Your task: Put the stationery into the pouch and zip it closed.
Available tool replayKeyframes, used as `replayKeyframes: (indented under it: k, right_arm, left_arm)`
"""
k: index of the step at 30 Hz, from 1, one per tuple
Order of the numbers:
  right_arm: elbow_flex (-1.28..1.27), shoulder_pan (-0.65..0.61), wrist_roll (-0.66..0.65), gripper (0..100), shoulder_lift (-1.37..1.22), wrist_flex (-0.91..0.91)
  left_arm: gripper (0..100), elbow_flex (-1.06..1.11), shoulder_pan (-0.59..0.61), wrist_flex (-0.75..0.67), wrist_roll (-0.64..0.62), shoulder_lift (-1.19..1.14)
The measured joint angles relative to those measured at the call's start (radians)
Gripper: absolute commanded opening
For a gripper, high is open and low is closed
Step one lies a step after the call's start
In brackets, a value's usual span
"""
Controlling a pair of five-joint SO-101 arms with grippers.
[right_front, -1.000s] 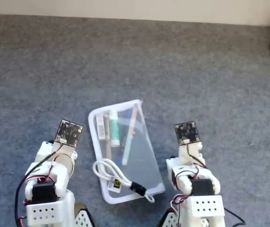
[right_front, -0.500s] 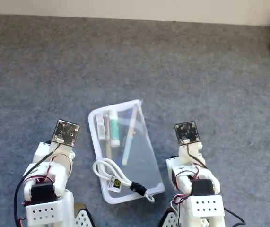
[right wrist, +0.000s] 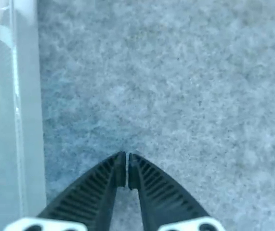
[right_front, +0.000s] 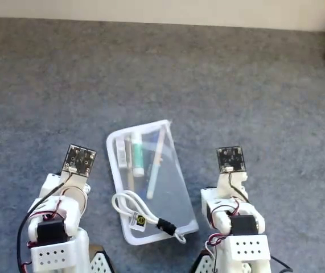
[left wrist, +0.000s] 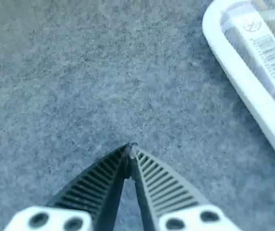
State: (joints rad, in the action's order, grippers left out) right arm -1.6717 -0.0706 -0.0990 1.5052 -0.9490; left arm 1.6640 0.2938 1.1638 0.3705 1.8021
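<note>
Between the 2 arms, on the grey carpet (right_front: 236, 85), the pouch (right_front: 173, 199) lies flat with its long sides running away from the robot. The left gripper (left wrist: 129, 149) is closed on nothing, its tips pointing at bare carpet just beside the pouch's white rim. The right gripper (right wrist: 126, 156) is likewise closed and empty, over carpet near the pouch's other long side.

By my reading the stationery is already inside, so the zip is the step in hand. I cannot tell whether it is drawn fully shut. If it is not, 1 gripper should pin the pouch near the end where the slider starts. The other should take the pull and run it straight along the edge, staying low. The thin film will likely slide and buckle on the carpet unless it is held. Both grippers would have to open first.

The pouch is clear plastic with a white border and rounded corners. At its far end sit a white pen (right_front: 156, 162), a teal tube (right_front: 138, 153) and a small white box (right_front: 120, 153), side by side. A looped white cord (right_front: 131, 205) with a black piece lies at the near end. Whether it is inside or on top, I cannot say.
</note>
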Motion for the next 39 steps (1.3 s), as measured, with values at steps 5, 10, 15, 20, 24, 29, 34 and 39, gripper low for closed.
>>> replayKeyframes:
  k: [5,10,15,20,24,29,34,39]
  right_arm:
    - [0.0,0.0,0.0,0.5,0.0,-0.032]
    - [0.015,0.005,0.0,0.5,0.009,-0.135]
    - [0.02,0.002,0.002,0.5,0.009,-0.172]
    - [0.021,0.021,0.0,0.5,0.072,-0.219]
    - [0.015,0.035,0.0,0.5,0.279,-0.322]
    - [0.014,0.04,0.0,0.5,0.298,-0.327]
    - [0.014,0.043,0.0,0.5,0.296,-0.324]
    - [0.006,0.043,0.0,0.5,0.288,-0.322]
  left_arm:
    - [0,0.0,0.0,0.0,0.0,0.0]
    - [0,0.0,0.0,0.0,0.0,0.0]
    - [0,0.0,0.0,0.0,0.0,0.0]
    - [0,0.0,0.0,0.0,0.0,0.0]
    - [0,0.0,0.0,0.0,0.0,0.0]
    - [0,0.0,0.0,0.0,0.0,0.0]
    - [0,0.0,0.0,0.0,0.0,0.0]
    - [0,0.0,-0.066,0.02,0.0,0.002]
